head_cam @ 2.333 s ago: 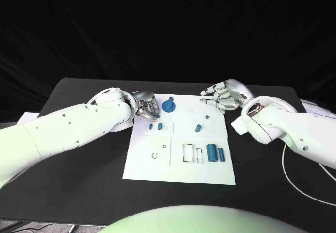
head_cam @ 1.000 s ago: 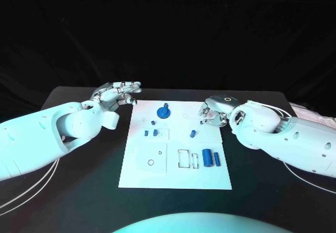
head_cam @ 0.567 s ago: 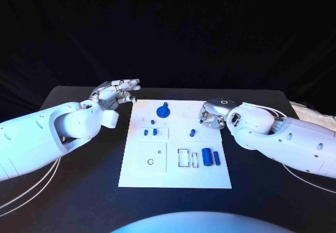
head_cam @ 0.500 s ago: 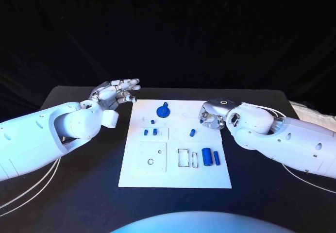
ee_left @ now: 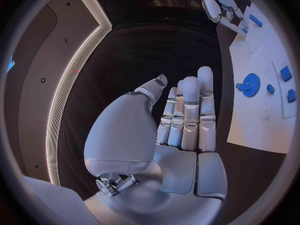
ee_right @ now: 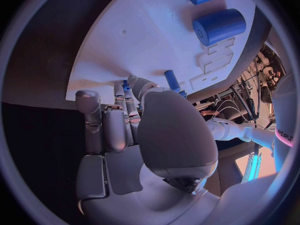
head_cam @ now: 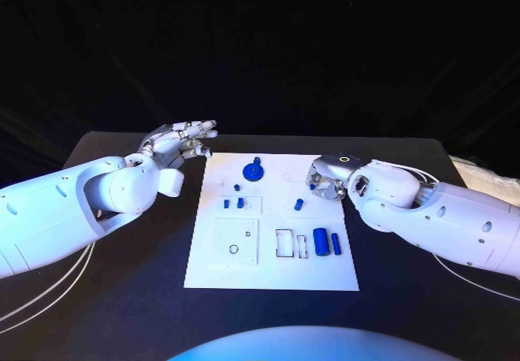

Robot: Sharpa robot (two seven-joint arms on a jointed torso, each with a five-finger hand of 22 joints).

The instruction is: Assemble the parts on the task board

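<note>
Though unheld, peg [head_cam: 298,204] beside robot hand [head_cam: 323,186]

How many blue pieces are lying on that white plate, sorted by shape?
Gear: 1
Small pegs: 5
Cylinders: 2
Total: 8

We saw a white task board [head_cam: 271,267] on a black surface [head_cam: 130,301], carrying blue parts: a gear [head_cam: 252,173], a thick cylinder [head_cam: 321,240] and small pegs [head_cam: 298,204]. Both hands [head_cam: 179,140] [head_cam: 323,184] were silver on white arms.
</note>
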